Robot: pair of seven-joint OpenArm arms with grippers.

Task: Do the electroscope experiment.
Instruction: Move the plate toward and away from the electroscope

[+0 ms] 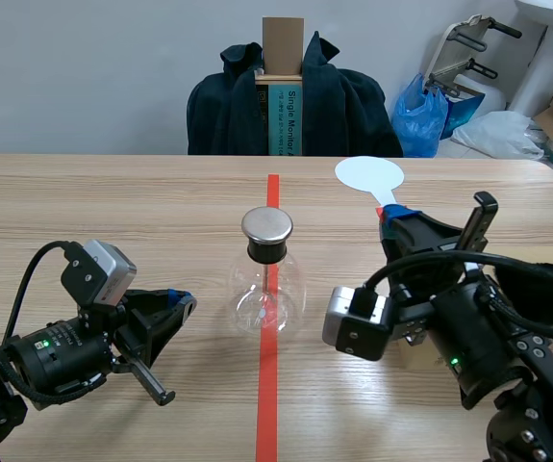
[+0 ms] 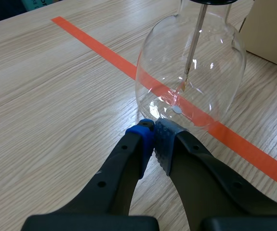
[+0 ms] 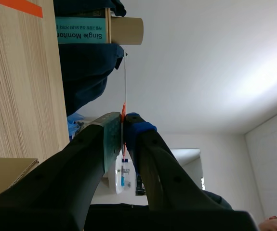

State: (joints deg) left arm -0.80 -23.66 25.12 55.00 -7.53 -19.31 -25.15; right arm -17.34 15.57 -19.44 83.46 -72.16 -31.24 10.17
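Electroscope (image 1: 267, 289): a clear round-bellied glass vessel standing upright on the tape line (image 1: 268, 404) at mid-table. Its long axis is vertical, a black stopper and metal cap (image 1: 266, 225) sit on top, and a thin rod (image 2: 192, 48) hangs inside. Left gripper (image 1: 182, 300), just left of it, has its pads pressed together and holds nothing. Right gripper (image 1: 394, 217), to the right, is clamped on a white paddle (image 1: 368, 175), whose disc end points far.

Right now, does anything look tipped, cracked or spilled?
Nothing stands out. The glass flask stands upright on the tape line, metal cap seated, no crack or spill visible. The right gripper is shut on the white paddle; the left gripper is shut, empty, near the flask's base.
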